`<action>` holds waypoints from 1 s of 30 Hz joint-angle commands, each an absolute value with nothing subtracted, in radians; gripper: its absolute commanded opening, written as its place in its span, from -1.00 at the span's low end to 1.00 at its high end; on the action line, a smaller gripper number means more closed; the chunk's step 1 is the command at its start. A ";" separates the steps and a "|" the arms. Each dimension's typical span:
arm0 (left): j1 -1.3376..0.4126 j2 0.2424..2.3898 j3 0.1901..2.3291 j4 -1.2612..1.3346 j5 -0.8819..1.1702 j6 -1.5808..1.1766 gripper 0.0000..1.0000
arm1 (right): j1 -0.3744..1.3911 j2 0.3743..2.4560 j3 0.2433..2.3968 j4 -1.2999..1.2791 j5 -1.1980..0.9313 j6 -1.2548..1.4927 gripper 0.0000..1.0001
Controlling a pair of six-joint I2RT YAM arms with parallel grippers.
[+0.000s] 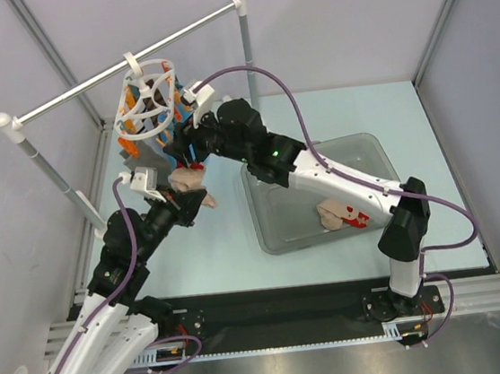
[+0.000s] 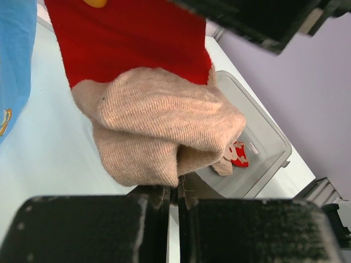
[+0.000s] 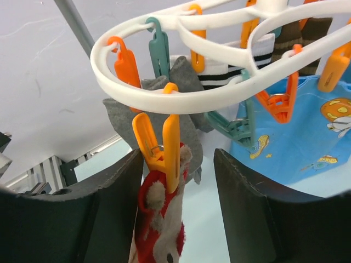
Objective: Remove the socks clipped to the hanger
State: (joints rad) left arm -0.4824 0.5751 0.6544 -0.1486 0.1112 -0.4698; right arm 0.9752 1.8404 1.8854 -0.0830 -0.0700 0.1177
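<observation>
left hand (image 2: 173,198) pinches beige sock (image 2: 159,123); right hand (image 3: 178,183) straddles orange clip (image 3: 160,145)

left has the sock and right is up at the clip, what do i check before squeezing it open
1. Left gripper shut on the toe of the red and beige sock: ok.
2. Right gripper open, one finger on each side of the orange clip: ok.
3. Clip holds that sock's top, not yet released: ok.
4. Grey sock clear of the right fingers: cannot tell, it hangs close behind the clip.
5. Bin has room: ok, only one loose sock lies in it.
</observation>
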 commanded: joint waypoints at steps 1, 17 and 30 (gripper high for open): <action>-0.492 0.569 0.652 -0.127 0.127 -0.471 -1.00 | 1.002 1.858 1.954 -0.074 -0.040 0.086 0.18; -0.499 0.572 0.647 -0.118 0.133 -0.474 -1.00 | 1.083 1.881 1.960 0.037 0.210 -0.020 0.02; -0.500 0.569 0.638 -0.127 0.127 -0.489 -1.00 | 1.094 1.856 1.919 0.080 0.268 -0.023 -1.00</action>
State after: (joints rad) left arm -0.4927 0.5751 0.6498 -0.1444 0.1188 -0.4725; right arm 1.0893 1.8759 1.9079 0.0204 0.2504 -0.0174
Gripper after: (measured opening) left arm 0.027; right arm 0.117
